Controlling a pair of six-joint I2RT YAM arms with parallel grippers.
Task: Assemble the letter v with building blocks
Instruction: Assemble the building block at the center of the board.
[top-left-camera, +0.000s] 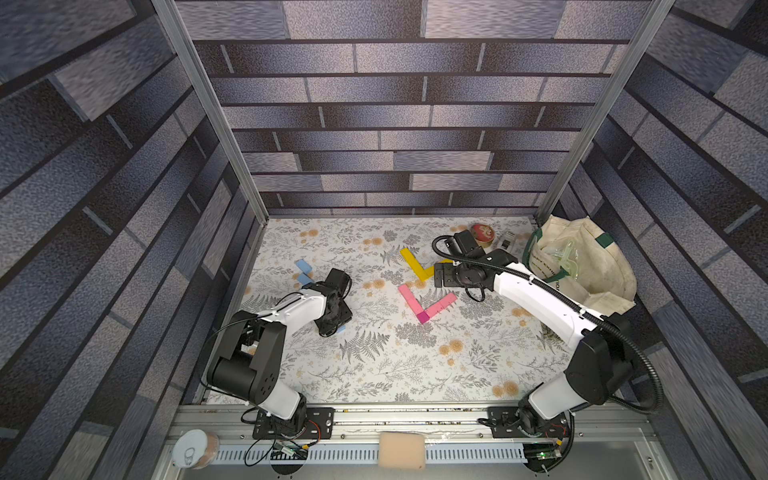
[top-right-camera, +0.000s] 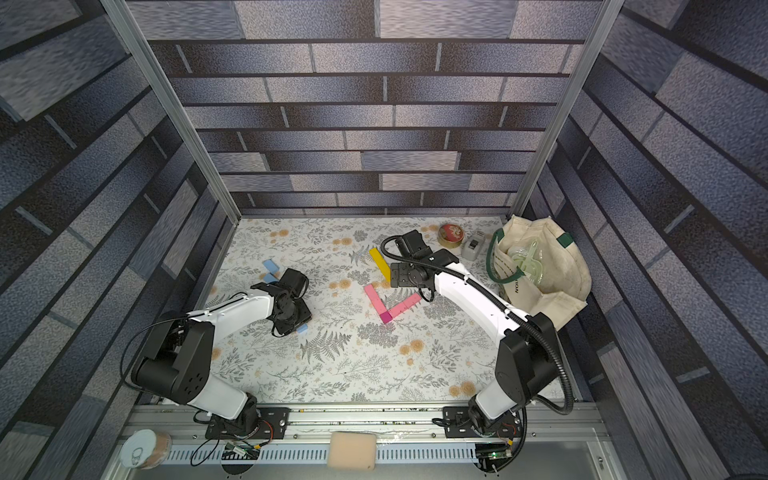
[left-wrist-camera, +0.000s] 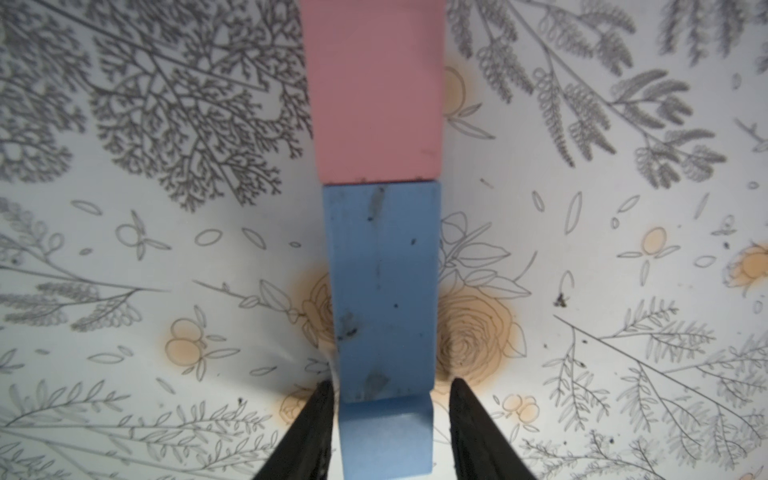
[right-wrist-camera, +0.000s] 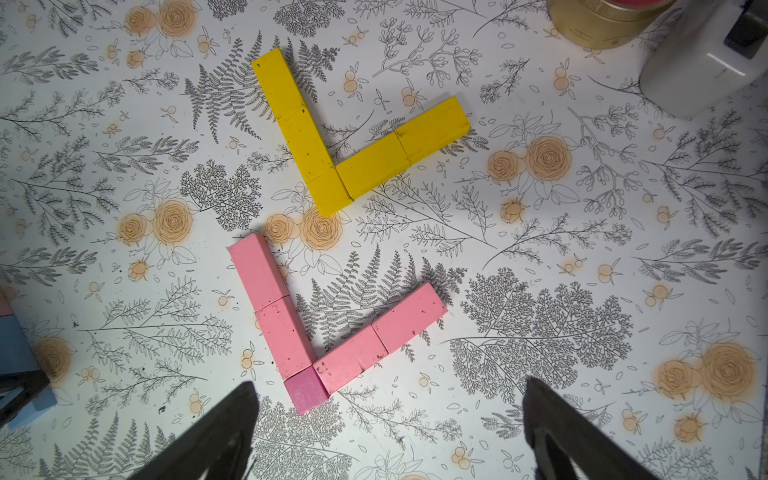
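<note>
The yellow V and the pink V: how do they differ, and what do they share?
The yellow V is one colour throughout, while the pink V has a darker magenta cube at its corner. The yellow V lies nearer the round tin than the pink V does. Both lie flat on the table, open the same way, and have two bricks in each stroke.

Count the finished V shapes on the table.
2: the yellow V farther back, toward the round tin; the pink V in front of it. The left arm may hide others.
</note>
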